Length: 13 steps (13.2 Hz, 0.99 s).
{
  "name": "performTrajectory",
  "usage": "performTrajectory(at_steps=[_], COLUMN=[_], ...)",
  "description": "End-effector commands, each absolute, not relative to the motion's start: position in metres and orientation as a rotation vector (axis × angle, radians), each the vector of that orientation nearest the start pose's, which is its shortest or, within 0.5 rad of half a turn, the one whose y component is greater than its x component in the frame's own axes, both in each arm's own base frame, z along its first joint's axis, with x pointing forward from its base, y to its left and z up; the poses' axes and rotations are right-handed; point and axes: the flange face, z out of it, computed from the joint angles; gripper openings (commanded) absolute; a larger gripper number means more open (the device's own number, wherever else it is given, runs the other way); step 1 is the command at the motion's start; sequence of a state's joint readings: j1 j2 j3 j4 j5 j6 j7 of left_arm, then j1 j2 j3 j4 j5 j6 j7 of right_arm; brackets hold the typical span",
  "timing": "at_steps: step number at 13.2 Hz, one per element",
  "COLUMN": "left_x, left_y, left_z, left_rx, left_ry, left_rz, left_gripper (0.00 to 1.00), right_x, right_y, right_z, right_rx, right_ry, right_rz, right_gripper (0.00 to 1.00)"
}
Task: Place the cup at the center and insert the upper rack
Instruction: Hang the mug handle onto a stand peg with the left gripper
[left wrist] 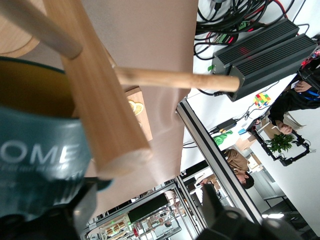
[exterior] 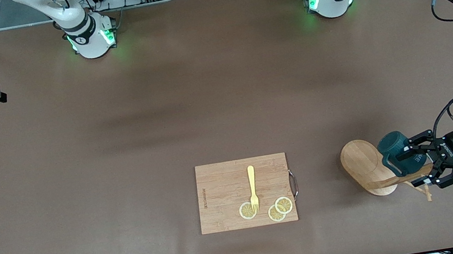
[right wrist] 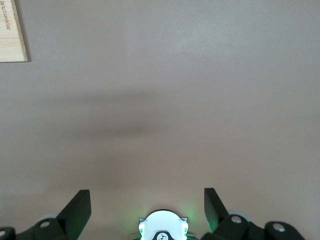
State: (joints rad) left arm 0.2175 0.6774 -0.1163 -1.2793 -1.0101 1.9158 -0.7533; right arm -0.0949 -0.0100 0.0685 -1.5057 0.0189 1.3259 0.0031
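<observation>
Your left claw (exterior: 416,165) stands spread wide at the left arm's end of the bench (exterior: 119,139), fingers either side of the one cup (exterior: 396,152) without gripping it. The cup hangs on an upper peg of the upright rack (exterior: 364,166); its post is partly hidden. Your right claw (right wrist: 147,207) waits spread and empty above bare bench. On the cutting board (exterior: 222,186): one fork (exterior: 252,186), three lemon slices (exterior: 284,204).

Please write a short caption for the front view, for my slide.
Left gripper open around small dark teal mug at light wooden mug stand; right gripper waits, open.
</observation>
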Motion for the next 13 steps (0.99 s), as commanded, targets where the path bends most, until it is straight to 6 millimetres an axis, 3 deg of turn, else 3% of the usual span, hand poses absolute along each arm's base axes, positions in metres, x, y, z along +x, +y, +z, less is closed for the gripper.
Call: performTrajectory(at_steps=[1, 4, 10, 13], left_x=[0.747, 0.745, 0.738, 0.732], left_y=[0.035, 0.035, 0.031, 0.011], left_z=[0.400, 0.412, 0.457, 0.478], left_rx=[1.722, 1.719, 1.688, 1.777], left_ry=[1.267, 1.266, 1.305, 1.316], left_rz=[-0.412, -0.410, -0.399, -0.372], left_gripper=[1.00, 1.00, 1.00, 1.00], right_x=[0.524, 0.524, 0.524, 0.523], right_y=[-0.010, -0.009, -0.007, -0.008], right_z=[0.643, 0.643, 0.644, 0.649], right_rx=[-3.121, -3.121, -3.122, -3.133], right_ry=[0.055, 0.053, 0.050, 0.051], right_rz=[0.269, 0.269, 0.259, 0.241], right_gripper=[1.00, 1.00, 1.00, 1.00])
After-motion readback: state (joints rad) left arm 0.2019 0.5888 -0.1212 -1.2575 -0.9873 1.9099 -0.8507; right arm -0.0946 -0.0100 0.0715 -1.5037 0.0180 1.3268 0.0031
